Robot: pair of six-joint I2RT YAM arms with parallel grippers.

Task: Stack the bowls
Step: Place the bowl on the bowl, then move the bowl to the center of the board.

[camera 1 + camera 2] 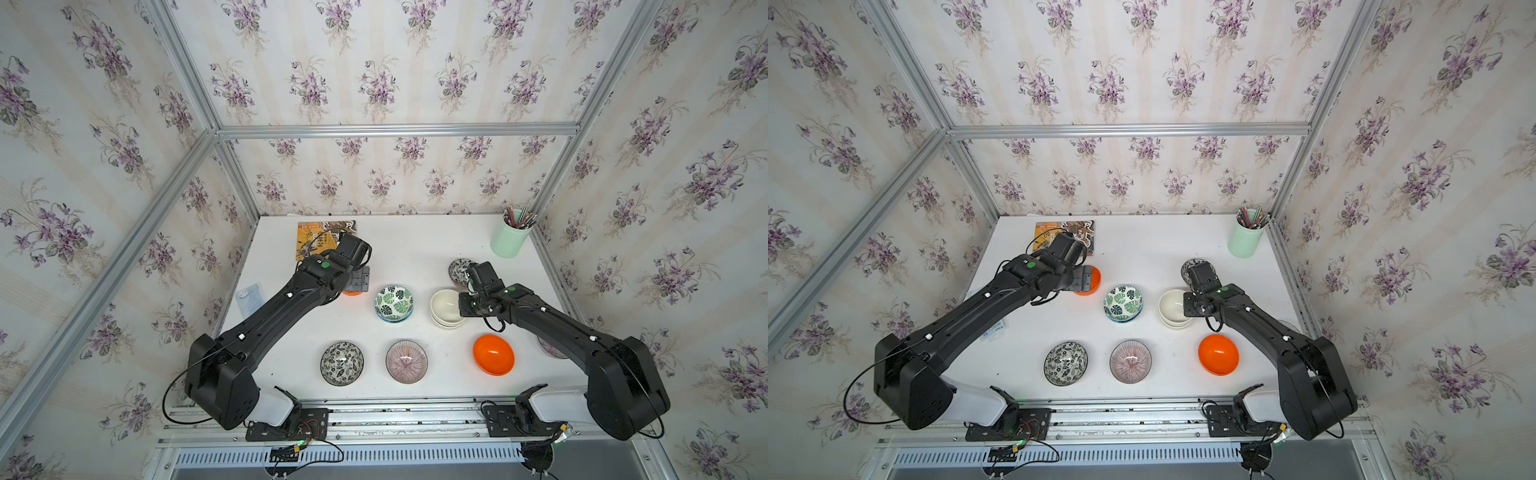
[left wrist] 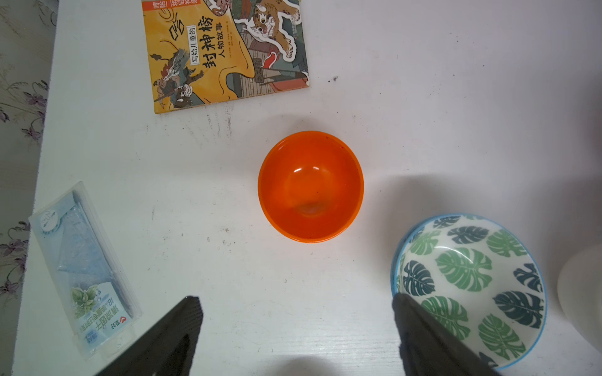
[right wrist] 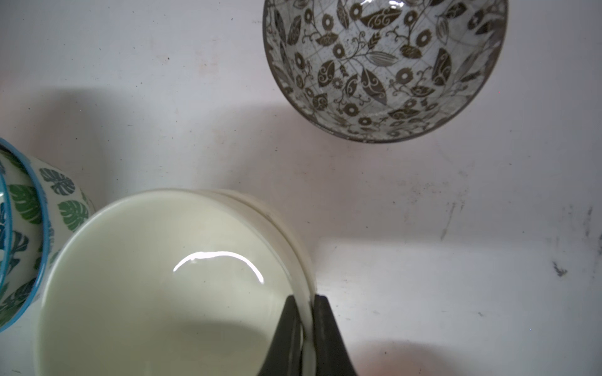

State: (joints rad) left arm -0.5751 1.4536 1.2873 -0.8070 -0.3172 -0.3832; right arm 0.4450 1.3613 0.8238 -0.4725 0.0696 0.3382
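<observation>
Your left tool (image 2: 294,301) is hanging wide open, holding nothing, directly over the far orange bowl (image 2: 311,187), which is sitting at approx. 10 o'clock on the worktop (image 1: 415,249) (12 = back wall). Your right tool (image 3: 305,299) is pinching the rim of the upper cream-white bowl (image 3: 156,286), one finger inside and one outside, jaws nearly shut on it. That bowl is resting nested in the lower cream-white bowl (image 1: 448,325). The pair is standing at approx. 3 o'clock, just beside the leaf-print stack (image 1: 393,303), two nested bowls sitting at centre. A floral bowl (image 3: 384,65) is sitting at 2, near the cream pair but apart from it.

Along the front edge, a second floral bowl (image 1: 341,363) is sitting at 7, a purple striped bowl (image 1: 406,360) at 6 and the near orange bowl (image 1: 493,354) at 5, all apart. At 4, a half-hidden bowl (image 1: 548,351) is peeking out from under the right arm; pattern unclear.

Misc.: a picture book (image 2: 228,52) is lying at 11, a mint pencil cup (image 1: 510,237) is standing at 1, and a clear packet (image 2: 84,270) is lying at the 9 o'clock edge.
</observation>
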